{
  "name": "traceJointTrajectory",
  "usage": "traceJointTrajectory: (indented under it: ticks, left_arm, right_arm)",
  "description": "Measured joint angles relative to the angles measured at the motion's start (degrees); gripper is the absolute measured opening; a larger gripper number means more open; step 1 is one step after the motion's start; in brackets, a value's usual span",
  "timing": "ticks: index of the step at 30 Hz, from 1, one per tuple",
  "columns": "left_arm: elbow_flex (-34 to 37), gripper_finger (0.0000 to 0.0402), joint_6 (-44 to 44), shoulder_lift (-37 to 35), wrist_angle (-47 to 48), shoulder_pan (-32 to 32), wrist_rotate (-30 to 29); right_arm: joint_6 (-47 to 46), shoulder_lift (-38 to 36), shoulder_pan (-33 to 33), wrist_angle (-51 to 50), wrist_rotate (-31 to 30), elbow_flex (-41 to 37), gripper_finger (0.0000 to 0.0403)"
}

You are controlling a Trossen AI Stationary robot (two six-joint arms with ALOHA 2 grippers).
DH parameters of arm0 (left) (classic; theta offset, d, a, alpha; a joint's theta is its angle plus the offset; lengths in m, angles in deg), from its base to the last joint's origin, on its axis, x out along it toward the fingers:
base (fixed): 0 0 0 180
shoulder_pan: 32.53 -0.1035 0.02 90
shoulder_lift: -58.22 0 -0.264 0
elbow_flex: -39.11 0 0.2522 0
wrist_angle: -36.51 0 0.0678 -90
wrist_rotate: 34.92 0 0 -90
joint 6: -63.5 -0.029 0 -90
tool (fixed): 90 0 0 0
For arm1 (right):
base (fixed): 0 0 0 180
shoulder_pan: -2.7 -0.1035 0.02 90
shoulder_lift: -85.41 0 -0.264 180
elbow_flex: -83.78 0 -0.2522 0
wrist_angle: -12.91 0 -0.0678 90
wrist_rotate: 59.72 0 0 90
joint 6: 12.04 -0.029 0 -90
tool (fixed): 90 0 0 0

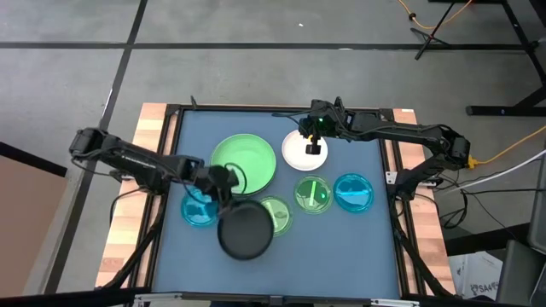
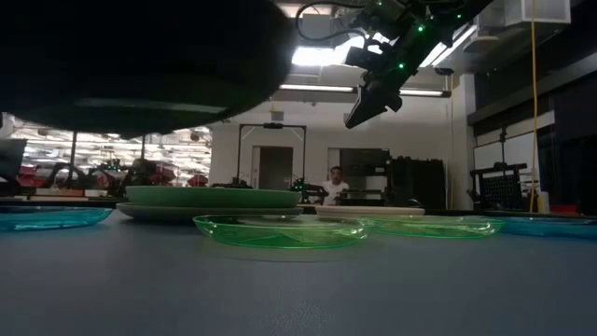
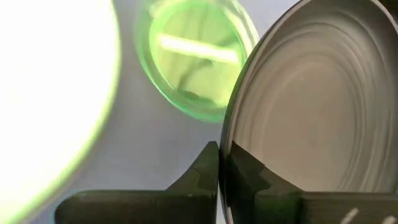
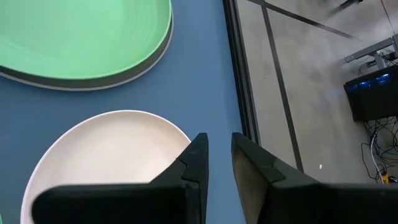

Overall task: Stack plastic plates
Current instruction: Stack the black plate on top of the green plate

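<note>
Nearest the front edge, the left gripper [image 1: 223, 189] is clamped on the rim of the black plate [image 1: 246, 230], carrying it clear of the blue table [image 1: 341, 247]; the low view shows only its dark underside looming overhead, while the left wrist view reveals the ringed inner face with the fingers [image 3: 208, 171] pinching the edge. Under its right side lies a small translucent green plate [image 1: 277, 215], and a small blue plate [image 1: 198, 209] sits at the left. Further right, another green plate [image 1: 313, 194] and a second blue plate [image 1: 353, 192] lie side by side. Beyond them, the light green plate [image 1: 243, 162] rests on a grey plate [image 4: 134, 67], a rim only the right wrist and low views catch. Farthest back, the right gripper [image 1: 312, 147] hovers over the white plate [image 1: 300, 153], fingers slightly apart, holding nothing. No writing readable anywhere.
</note>
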Motion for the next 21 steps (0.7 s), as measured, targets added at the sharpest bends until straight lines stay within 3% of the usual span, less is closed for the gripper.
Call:
traceJointTrajectory:
  ticks: [21]
  left_arm:
    - [0.0, 0.0010, -4.6, -1.0, -0.1, -33.9, 1.1]
  right_arm:
    - [-0.1, 0.0, 0.0, -0.1, 0.0, 0.0, 0.0060]
